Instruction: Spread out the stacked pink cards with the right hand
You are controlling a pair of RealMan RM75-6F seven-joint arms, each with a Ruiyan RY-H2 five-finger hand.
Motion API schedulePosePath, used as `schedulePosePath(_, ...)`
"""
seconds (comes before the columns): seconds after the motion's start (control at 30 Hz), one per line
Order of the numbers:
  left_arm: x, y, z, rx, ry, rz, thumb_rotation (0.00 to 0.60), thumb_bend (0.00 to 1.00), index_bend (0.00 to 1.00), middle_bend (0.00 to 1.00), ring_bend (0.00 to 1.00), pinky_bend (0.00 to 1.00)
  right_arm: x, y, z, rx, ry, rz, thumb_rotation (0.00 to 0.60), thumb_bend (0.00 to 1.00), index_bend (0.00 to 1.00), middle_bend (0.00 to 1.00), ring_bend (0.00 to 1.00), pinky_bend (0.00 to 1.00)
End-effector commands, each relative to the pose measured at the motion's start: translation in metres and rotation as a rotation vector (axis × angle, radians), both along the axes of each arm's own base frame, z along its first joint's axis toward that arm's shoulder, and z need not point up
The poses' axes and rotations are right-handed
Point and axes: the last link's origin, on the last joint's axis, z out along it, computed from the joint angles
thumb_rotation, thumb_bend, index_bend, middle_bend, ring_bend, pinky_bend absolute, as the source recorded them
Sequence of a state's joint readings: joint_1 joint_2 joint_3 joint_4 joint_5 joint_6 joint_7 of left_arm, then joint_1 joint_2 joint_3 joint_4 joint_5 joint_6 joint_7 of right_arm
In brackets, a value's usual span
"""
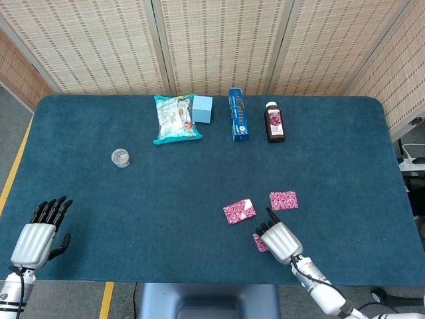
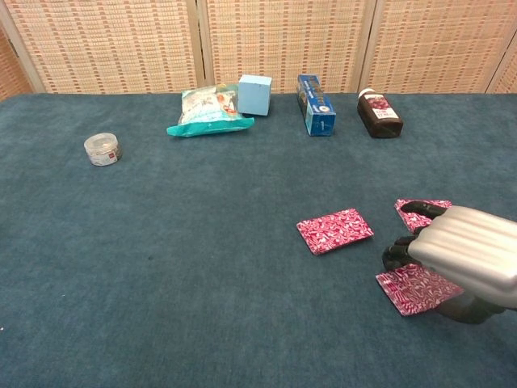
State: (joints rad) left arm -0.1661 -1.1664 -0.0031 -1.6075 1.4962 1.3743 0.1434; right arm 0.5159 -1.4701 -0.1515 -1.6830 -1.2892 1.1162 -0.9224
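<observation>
The right hand [image 2: 456, 259] sits low over the near part of the blue tabletop [image 1: 166, 199], fingers curled down onto a pink card [image 2: 416, 288] that pokes out from under it; whether it pinches the card or only presses on it, I cannot tell. Taking that card as the mark, a second pink card [image 1: 283, 200] lies flat just beyond the hand, apart from it, and a third pink card [image 1: 239, 211] lies to the left, also apart. Far behind them, along the back edge, stand a dark bottle [image 1: 274, 123], a blue box [image 1: 238, 113], a light blue cube [image 1: 202, 108] and a snack bag [image 1: 175, 118]. A small round tin [image 1: 120, 157] sits well off to the left. The left hand [image 1: 40, 232] hovers above the near left edge, fingers apart, holding nothing.
</observation>
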Motion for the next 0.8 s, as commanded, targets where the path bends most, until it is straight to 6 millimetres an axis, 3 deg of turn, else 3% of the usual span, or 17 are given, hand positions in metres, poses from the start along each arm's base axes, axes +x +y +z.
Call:
schedulePosePath(0.03,0.000,0.000,0.001,0.003,0.002,0.004,0.600,0.46,0.00,0.00,0.00,0.07,-0.003,0.001,0.000,0.004,0.014,-0.007,0.600,0.27,0.40,0.46,0.36,0.00)
schedulePosePath(0.2,-0.001,0.000,0.001,0.003,0.002,0.004,0.600,0.46,0.00,0.00,0.00,0.07,-0.004,0.001,0.005,0.006,0.034,-0.017,0.600,0.27,0.11,0.27,0.26,0.00)
schedulePosePath(0.3,-0.001,0.000,0.001,0.003,0.003,0.003,0.600,0.46,0.00,0.00,0.00,0.07,-0.002,0.003,0.009,0.004,0.020,-0.015,0.600,0.27,0.01,0.20,0.21,0.00)
schedulePosePath(0.63,0.000,0.000,0.002,0.006,0.000,0.000,0.600,0.46,0.00,0.00,0.00,0.07,0.004,0.014,0.031,-0.023,-0.034,0.003,0.600,0.27,0.00,0.19,0.19,0.00)
schedulePosePath(0.8,0.001,-0.001,0.004,0.019,-0.004,-0.008,0.600,0.46,0.00,0.00,0.00,0.07,0.003,0.026,0.061,-0.113,-0.115,-0.035,0.600,0.27,0.00,0.17,0.16,0.00)
